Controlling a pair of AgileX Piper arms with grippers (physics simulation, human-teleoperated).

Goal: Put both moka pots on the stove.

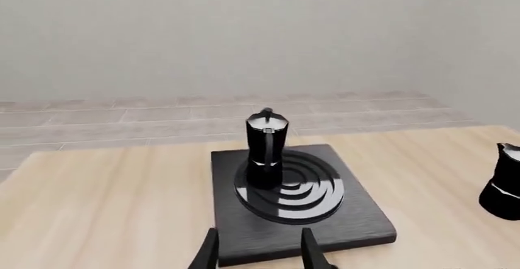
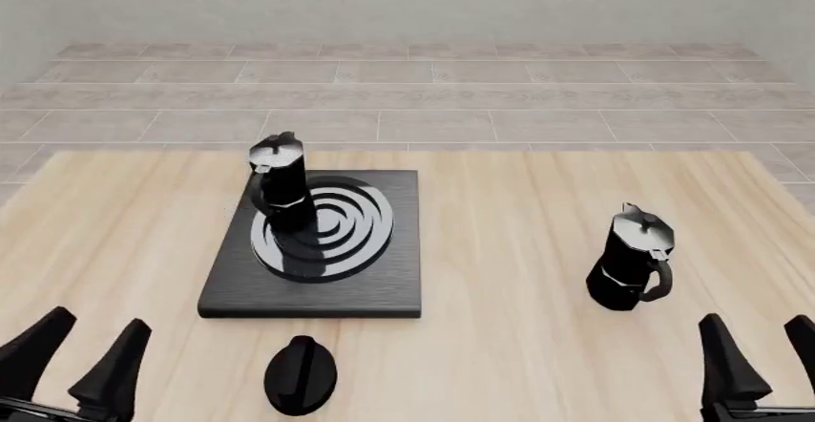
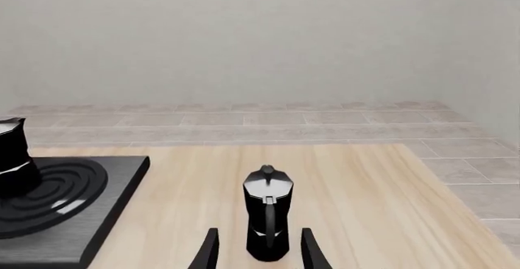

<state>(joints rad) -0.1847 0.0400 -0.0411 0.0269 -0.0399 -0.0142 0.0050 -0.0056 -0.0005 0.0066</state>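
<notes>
One moka pot [image 2: 281, 189] [image 1: 266, 149] stands upright on the left part of the stove's ringed burner. The stove [image 2: 382, 284] [image 1: 357, 223] is a flat black slab on the left half of the table. The other moka pot [image 2: 631, 258] [image 3: 267, 220] stands upright on the bare wood at the right, handle toward the front. My left gripper [image 2: 79, 350] [image 1: 257, 252] is open near the front left corner, short of the stove. My right gripper [image 2: 762, 353] [image 3: 258, 249] is open at the front right, in line with the second pot and a little in front of it.
A flat black round knob [image 2: 302, 374] lies on the table just in front of the stove. The wooden table [image 2: 510, 221] ends at a tiled floor behind. In the left wrist view the second pot [image 1: 503, 181] shows at the picture's edge.
</notes>
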